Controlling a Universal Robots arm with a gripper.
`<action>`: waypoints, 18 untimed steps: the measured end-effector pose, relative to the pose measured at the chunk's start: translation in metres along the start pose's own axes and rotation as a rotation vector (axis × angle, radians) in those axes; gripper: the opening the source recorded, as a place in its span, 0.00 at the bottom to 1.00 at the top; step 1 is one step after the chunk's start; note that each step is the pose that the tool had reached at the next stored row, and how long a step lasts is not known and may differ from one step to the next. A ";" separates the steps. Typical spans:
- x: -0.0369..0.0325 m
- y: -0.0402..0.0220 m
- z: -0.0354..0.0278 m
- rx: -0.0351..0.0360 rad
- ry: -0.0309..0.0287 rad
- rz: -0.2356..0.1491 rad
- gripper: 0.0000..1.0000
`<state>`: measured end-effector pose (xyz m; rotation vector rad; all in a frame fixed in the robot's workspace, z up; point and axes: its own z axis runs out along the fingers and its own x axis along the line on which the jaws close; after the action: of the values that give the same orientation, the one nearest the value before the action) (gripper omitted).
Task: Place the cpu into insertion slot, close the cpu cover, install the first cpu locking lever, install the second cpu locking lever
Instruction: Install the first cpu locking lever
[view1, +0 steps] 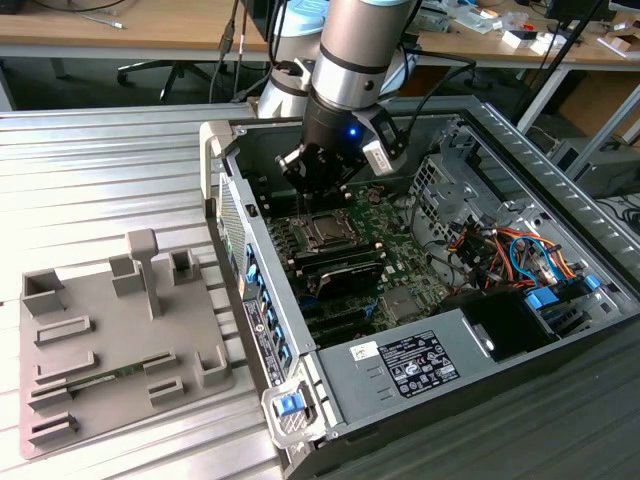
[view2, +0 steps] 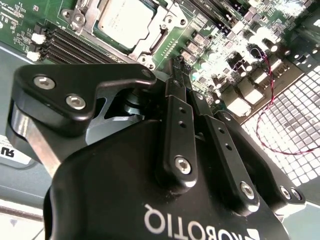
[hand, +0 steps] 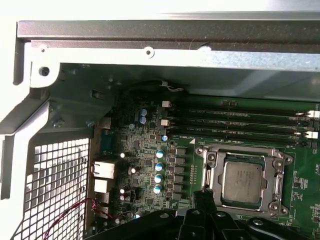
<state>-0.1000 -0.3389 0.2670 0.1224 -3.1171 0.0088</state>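
Observation:
The cpu, a small square chip with a grey metal top, lies in the socket on the green motherboard; in the second wrist view the cpu shows too. The cpu cover, a silver frame, lies flat around its edges, and the cpu cover looks the same from the other wrist camera. My gripper hovers just above the socket, at its rear-grille side. The black fingers are pressed together, with nothing between them. My gripper has its tip beside one socket corner. I cannot make out the locking levers.
The open computer case has tall metal walls around the board. Memory slots run beside the socket. A drive cage, orange and blue cables and a power supply fill the exterior view's right. A grey fixture tray lies on the left.

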 end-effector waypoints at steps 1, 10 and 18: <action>0.0003 0.0000 0.0000 0.0000 0.0000 0.000 0.11; 0.0051 0.0004 0.0003 -0.0001 -0.0001 0.000 0.11; 0.0102 0.0008 0.0006 0.0000 0.0000 0.000 0.11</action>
<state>-0.1103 -0.3389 0.2667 0.1224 -3.1171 0.0088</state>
